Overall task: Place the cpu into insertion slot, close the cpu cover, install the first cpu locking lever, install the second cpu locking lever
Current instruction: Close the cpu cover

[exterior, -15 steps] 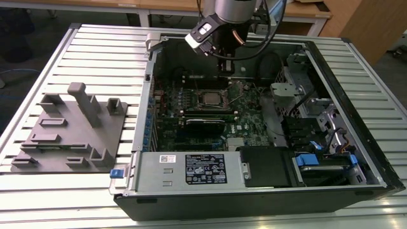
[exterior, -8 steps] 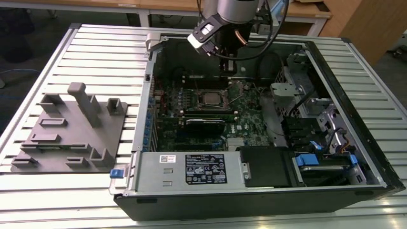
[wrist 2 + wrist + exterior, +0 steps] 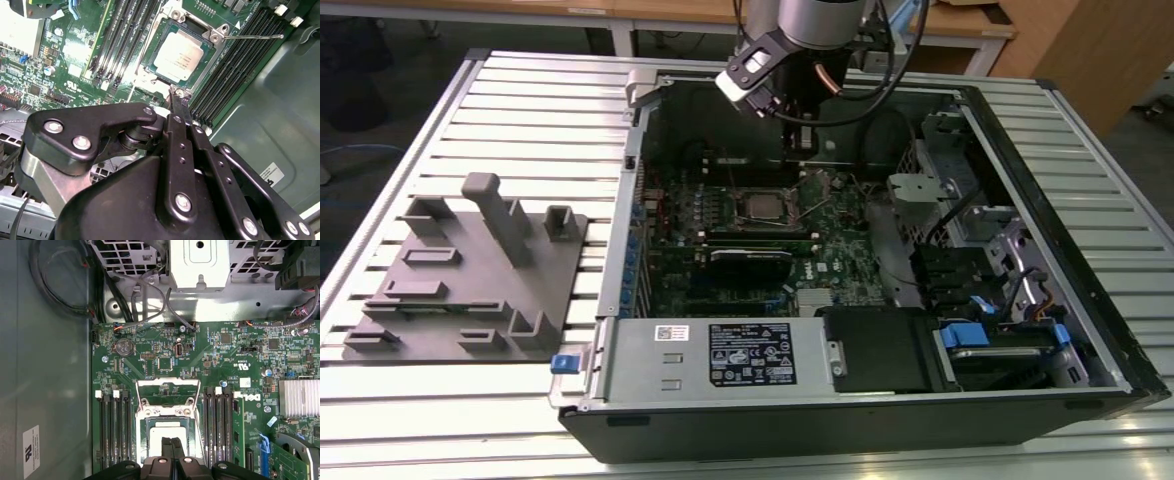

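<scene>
My claw is pinched shut. Its two black fingers are pressed flat together and nothing is caught between them. In the second wrist view the tips sit right at one corner of the slot, by a screw in its silvery rim; I cannot tell whether they touch the metal or hang just above it.

The cpu lies flat and square in the slot, grey top up, with a narrow dark margin showing around it. In the first wrist view I see the cpu just beyond my fingertips, inside the slot's rim.

The cover is not down on the chip. In the first wrist view it stands tipped up from the far edge of the slot, and the green board shows through its window. A thin lever juts out from a corner of the slot and reaches across the neighbouring memory slots, unlatched. More memory slots flank the other side of the slot.

In the exterior view my arm drops from above into the open case, which lies on its side on a ribbed table. The slot is in the middle of the board, and my claw hangs near its far edge. A grey plate with upright posts rests on the table beside the case, toward the exterior view's left, well apart from my claw.
</scene>
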